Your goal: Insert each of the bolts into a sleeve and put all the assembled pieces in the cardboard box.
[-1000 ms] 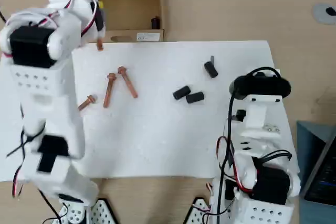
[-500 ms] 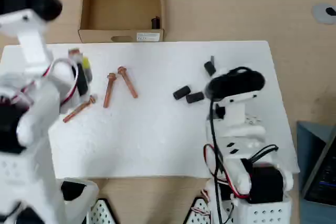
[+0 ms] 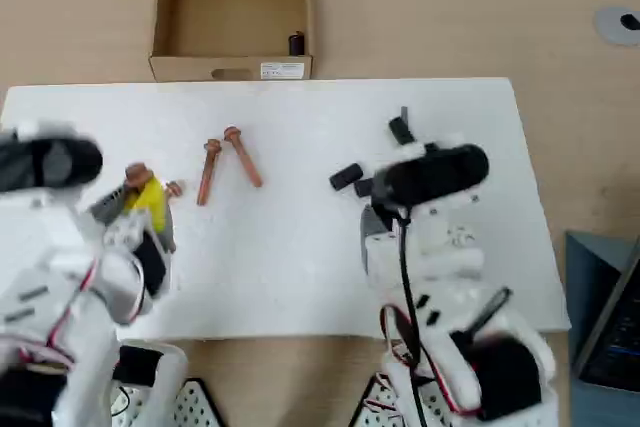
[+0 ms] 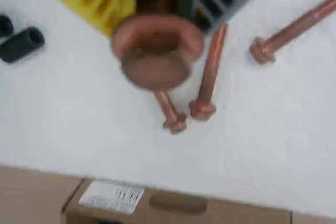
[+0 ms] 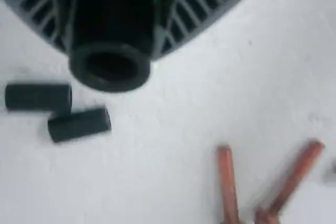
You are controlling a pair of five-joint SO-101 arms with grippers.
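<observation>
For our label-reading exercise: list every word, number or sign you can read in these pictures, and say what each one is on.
The white label on the front of the cardboard box: it carries print, but it is too small and blurred to read.
There are no other words, numbers or signs to read.

4 bolts (image 3: 243, 155), 4 black sleeves (image 3: 346, 176), 1 cardboard box (image 3: 232, 67), 1 dark piece (image 3: 296, 43) inside.

- The left gripper (image 3: 135, 192), clamped on a bolt (image 3: 138, 175), has swung away from the cardboard box (image 3: 190, 69) to the near left of the foam sheet (image 3: 300, 267).
- The right gripper (image 5: 113, 14), carrying a sleeve (image 5: 111, 61), has slid left from the sheet's right edge to just on the near side of the loose sleeves (image 5: 79, 124).
</observation>
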